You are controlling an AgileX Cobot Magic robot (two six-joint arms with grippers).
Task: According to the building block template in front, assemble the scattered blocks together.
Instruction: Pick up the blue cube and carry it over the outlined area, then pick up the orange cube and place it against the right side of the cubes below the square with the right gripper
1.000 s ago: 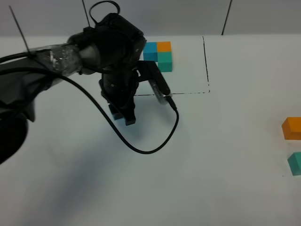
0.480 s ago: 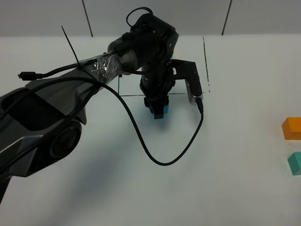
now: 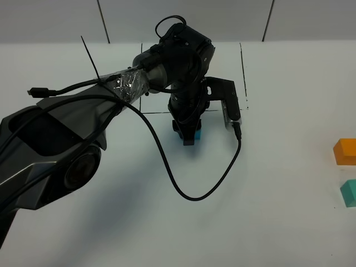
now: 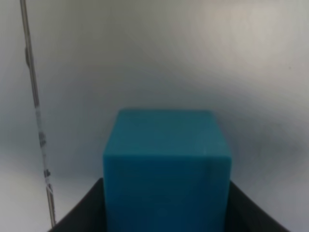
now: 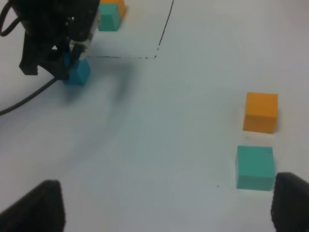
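Two scattered blocks, the orange cube [image 3: 345,151] and teal-green cube [image 3: 349,193], sat together at the worktop's [image 3: 267,222] right edge. My left gripper [image 3: 189,136] fingers [image 4: 82,212] clenched the sky-blue cube [image 4: 166,169] just outside the building block template's [image 5: 110,14] black line. My right gripper [image 5: 167,205] fingers were spread wide.

In the exterior high view, the black-framed template's cube cluster [image 5: 109,17] is hidden behind the black left arm [image 3: 183,55]. The matte sky-blue cube [image 3: 196,134] is mostly covered by the left gripper [image 3: 189,134]. At three o'clock, the orange cube [image 3: 345,151] and teal-green cube [image 3: 349,193] are cropped.
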